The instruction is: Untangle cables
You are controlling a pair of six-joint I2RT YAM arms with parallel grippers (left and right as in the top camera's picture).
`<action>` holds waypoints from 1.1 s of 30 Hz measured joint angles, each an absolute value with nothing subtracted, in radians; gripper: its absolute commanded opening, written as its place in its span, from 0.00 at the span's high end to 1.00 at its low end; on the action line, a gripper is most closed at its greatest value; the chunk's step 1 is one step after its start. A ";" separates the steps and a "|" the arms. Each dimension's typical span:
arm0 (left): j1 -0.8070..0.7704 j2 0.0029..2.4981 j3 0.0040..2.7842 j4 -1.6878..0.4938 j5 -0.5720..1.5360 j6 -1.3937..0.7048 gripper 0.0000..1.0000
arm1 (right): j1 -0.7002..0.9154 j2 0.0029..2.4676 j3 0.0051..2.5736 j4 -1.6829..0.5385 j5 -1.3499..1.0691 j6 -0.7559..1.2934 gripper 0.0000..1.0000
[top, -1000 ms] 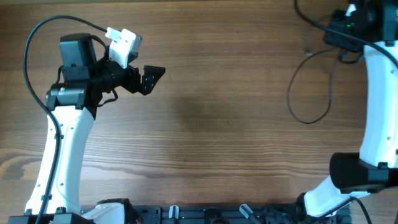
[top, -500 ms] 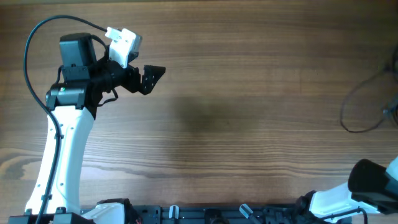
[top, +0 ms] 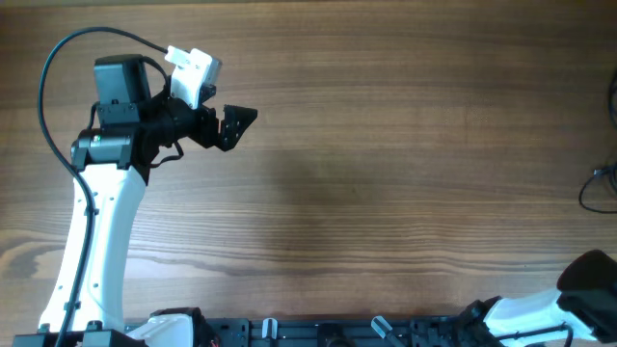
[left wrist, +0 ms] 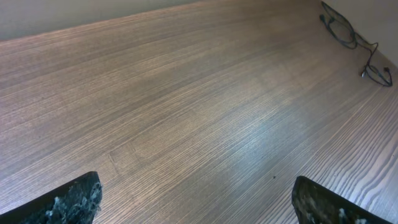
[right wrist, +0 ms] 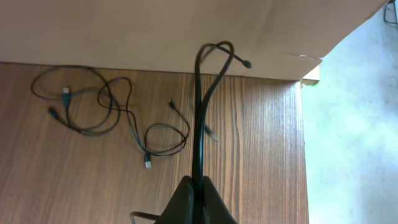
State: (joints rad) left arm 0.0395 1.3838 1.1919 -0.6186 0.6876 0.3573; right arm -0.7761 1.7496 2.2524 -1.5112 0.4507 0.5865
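My right gripper [right wrist: 198, 182] is shut on a thin black cable [right wrist: 199, 118]. The cable rises straight from the jaws and bends over in a hook with a small plug at its tip. More thin black cables [right wrist: 102, 102] lie in loose loops on the wood, one with a pale plug. In the overhead view only a cable loop [top: 596, 188] shows at the right edge, and the right gripper is out of frame. My left gripper [top: 237, 123] is open and empty over bare wood at the left, with cables [left wrist: 348, 30] far off in the left wrist view.
The table's right edge [right wrist: 303, 143] runs close beside the held cable, with pale floor [right wrist: 354, 130] beyond it. A tan wall [right wrist: 155, 31] borders the table's far side. The right arm's base [top: 540, 313] sits at the bottom right.
The right arm has swung out of the overhead view to the right, dragging the cable loop from the upper right to the right edge. The left arm has barely moved.
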 measured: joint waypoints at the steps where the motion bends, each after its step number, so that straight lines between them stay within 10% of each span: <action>1: 0.039 1.384 1.192 -0.619 0.688 0.357 0.00 | -0.776 1.765 2.252 -1.514 0.451 0.587 0.95; 33: 0.039 1.384 1.192 -0.538 0.732 0.334 0.00 | -0.978 2.067 1.774 -1.006 0.429 0.511 0.96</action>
State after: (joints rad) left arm 0.0395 1.3838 1.1919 -0.5385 0.7319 0.3340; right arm -0.9779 2.0666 1.7741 -1.0058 0.4294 0.5106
